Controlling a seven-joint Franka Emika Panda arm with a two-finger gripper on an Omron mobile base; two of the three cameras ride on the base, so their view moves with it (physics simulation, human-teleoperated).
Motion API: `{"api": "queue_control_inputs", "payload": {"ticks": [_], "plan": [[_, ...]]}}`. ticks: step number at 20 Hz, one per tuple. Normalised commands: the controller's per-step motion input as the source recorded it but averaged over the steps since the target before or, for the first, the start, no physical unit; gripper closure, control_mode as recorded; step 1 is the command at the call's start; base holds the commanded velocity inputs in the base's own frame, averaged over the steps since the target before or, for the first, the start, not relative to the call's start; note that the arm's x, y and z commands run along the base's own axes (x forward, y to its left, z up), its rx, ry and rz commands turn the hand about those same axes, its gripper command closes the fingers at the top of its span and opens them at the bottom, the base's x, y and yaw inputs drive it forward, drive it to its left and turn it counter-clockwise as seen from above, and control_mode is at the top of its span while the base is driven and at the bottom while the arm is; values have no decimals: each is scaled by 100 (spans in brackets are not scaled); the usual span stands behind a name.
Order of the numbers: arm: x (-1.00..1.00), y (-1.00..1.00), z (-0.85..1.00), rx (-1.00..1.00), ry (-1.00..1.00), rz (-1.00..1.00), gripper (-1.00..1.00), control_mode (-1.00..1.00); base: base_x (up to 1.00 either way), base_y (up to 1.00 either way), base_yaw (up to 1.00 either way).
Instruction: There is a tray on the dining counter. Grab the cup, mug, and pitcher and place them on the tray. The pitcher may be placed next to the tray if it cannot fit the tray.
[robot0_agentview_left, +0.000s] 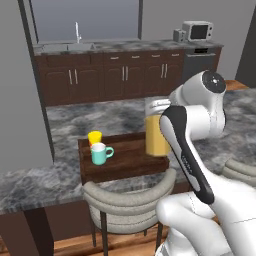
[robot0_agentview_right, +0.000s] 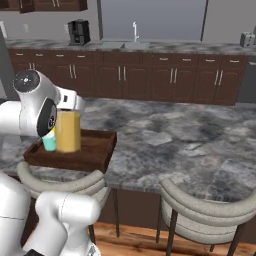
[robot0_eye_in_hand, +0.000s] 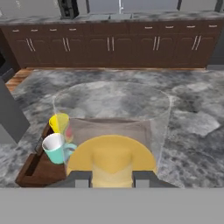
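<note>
1. Jaws (robot0_eye_in_hand: 112, 177): you have them narrowed on the pitcher (robot0_eye_in_hand: 112, 131); in the hand view the two dark tips sit on either side of its handle.
2. Pitcher: it stands upright in your jaws, clear above and orange-yellow in its lower part, over the right part of the tray (robot0_agentview_left: 127, 162).
3. Whether the pitcher's base touches the tray floor or hangs just above it, you cannot tell.
4. Mug (robot0_eye_in_hand: 56, 148): teal with a white inside, it stands on the tray just left of your jaws, close beside the pitcher.
5. Cup (robot0_eye_in_hand: 59, 122): yellow, it stands on the tray just beyond the mug, further from your jaws.
6. Tray: it rests on the marbled surface (robot0_agentview_right: 190, 140), directly beneath your jaws.
</note>
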Motion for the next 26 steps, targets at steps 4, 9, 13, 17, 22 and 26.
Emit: {"api": "queue_control_inputs", "payload": {"ticks": [4,9,13,17,22,26], "plan": [[81,0,-8,0,-9,8,100,-100,0,0,0],[87,0,-13,0,-11,8,100,-100,0,0,0],[88,0,-23,0,-2,7,100,-100,0,0,0],[81,0,-40,0,0,6,100,-100,0,0,0],[27,0,-55,0,-1,10,100,-100,0,0,0],[23,0,-55,0,-4,8,100,-100,0,0,0]]}}
